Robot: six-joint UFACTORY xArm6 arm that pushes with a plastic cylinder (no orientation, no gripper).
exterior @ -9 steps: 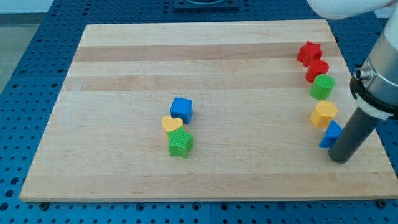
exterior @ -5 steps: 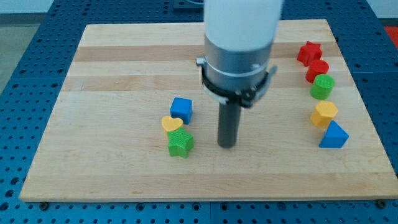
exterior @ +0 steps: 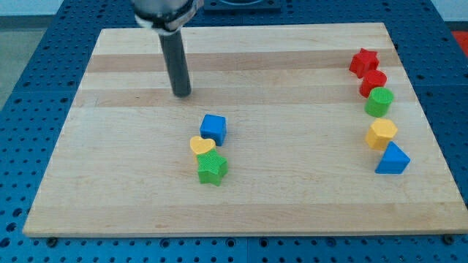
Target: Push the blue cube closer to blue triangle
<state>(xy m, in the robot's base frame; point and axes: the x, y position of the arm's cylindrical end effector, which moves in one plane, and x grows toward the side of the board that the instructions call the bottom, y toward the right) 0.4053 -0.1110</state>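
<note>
Green star [exterior: 212,169]: ridged plastic, nearest the view's bottom, touching the yellow heart [exterior: 202,145] above it.
Blue cube [exterior: 213,128]: mid-tabletop, square-edged, just above the heart.
Blue triangle [exterior: 393,158]: far on the view's right — well apart from the cube.
Tabletop [exterior: 110,190]: pale wood, banded grain.
My tip [exterior: 181,94]: dark smooth rod; it has swung from the right across to the cube's upper left, apart from it — likely lining up a rightward push.
Claw: none fitted, so nothing is spread or pinched.

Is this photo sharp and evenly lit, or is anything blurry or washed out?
Camera view: even, soft light, only faint shadows under the blue cube and blue triangle; blocks look crisp; my tip is slightly blurred by motion; no glare on the wooden board.
</note>
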